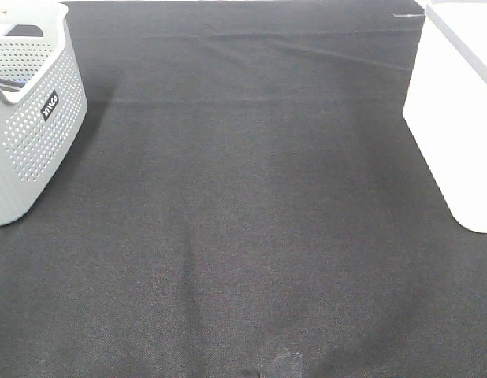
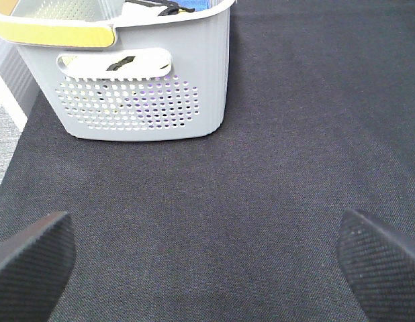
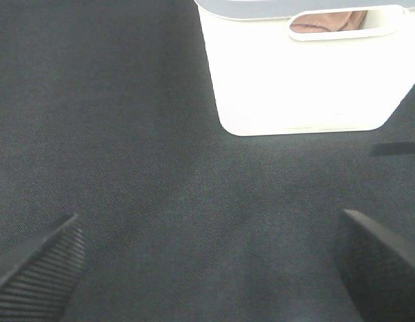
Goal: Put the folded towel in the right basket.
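The right basket is white and stands at the right edge of the black cloth; it also shows in the right wrist view. Through its handle slot a pinkish folded towel shows inside it. My right gripper is open and empty, above the cloth short of the basket. My left gripper is open and empty, above the cloth short of the grey basket. Neither arm shows in the exterior high view.
A grey perforated basket stands at the far left and holds some items; in the left wrist view it has a yellow rim strip. The black cloth covers the table between the two baskets.
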Controlling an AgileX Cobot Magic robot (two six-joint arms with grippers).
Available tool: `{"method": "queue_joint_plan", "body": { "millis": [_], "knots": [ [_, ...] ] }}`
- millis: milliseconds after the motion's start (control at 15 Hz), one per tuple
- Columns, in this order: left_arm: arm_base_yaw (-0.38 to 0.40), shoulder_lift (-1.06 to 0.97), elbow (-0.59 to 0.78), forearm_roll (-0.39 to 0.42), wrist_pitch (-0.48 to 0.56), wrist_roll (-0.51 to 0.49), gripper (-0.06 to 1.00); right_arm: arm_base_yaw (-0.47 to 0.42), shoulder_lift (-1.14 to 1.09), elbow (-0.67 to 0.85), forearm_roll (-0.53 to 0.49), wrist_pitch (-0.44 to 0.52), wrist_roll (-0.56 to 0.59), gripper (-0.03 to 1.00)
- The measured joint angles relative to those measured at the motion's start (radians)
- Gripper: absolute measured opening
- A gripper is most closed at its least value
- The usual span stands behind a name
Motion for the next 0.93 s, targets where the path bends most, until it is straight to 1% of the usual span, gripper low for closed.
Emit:
{"method": "queue_joint_plan", "body": {
  "millis": [133, 200, 267, 800, 867, 933],
  "knots": [
    [0.000, 0.000, 0.000, 0.000, 0.000, 0.000, 0.99, 0.000, -0.135, 0.049, 0.000, 0.026, -0.011, 0.97],
    [0.000, 0.000, 0.000, 0.000, 0.000, 0.000, 0.99, 0.000, -0.159, 0.075, 0.001, 0.046, -0.013, 0.97],
    [0.000, 0.000, 0.000, 0.000, 0.000, 0.000, 0.99, 0.000, -0.161, 0.093, 0.004, 0.068, -0.014, 0.97],
    [0.000, 0.000, 0.000, 0.001, 0.000, 0.000, 0.99, 0.000, -0.161, 0.099, 0.019, 0.070, -0.016, 0.96],
    [0.000, 0.000, 0.000, 0.001, 0.000, 0.000, 0.99, -0.010, -0.161, 0.099, 0.020, 0.070, -0.016, 0.96],
    [0.000, 0.000, 0.000, 0.001, 0.000, 0.000, 0.99, -0.046, -0.161, 0.099, 0.020, 0.070, -0.016, 0.96]
  ]
}}
